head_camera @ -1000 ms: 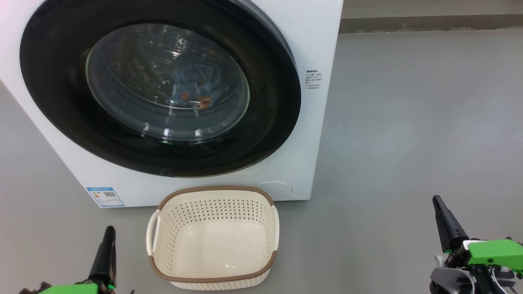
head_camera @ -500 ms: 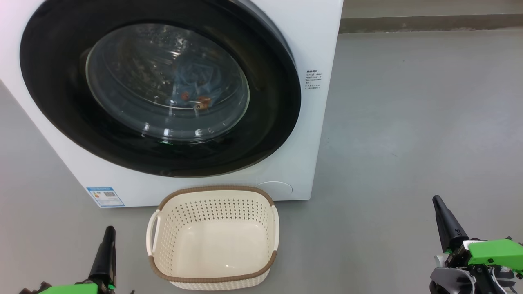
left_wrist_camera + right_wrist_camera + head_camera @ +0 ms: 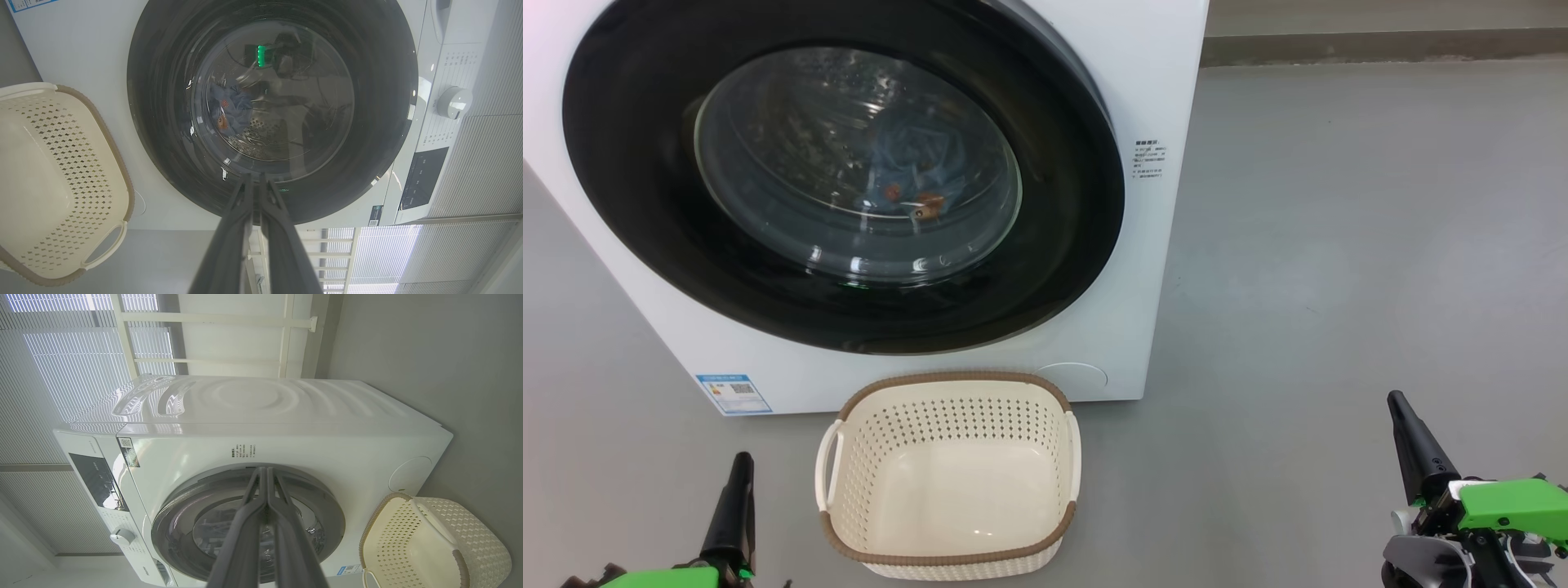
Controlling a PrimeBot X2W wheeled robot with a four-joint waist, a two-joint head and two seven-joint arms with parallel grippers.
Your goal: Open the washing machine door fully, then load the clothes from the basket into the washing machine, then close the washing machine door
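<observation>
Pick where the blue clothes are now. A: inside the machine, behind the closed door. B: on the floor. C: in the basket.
A: the clothes show through the glass of the washing machine door, and the basket holds nothing.

White washing machine (image 3: pixel 1168 245), and the washing machine door (image 3: pixel 637 212) shows a glossy black rim round clear glass. The clothes (image 3: pixel 907 159): blue, dotted with small orange figures. Blue label (image 3: pixel 734 394) on the white front. The basket (image 3: pixel 956 378) is cream, its walls patterned with little diamond holes, rim a brown woven look, handles (image 3: pixel 828 467) white. Floor (image 3: pixel 1339 245) plain grey. Left claw (image 3: pixel 742 460) and right claw (image 3: pixel 1395 398): black fingers, bright green housings.
</observation>
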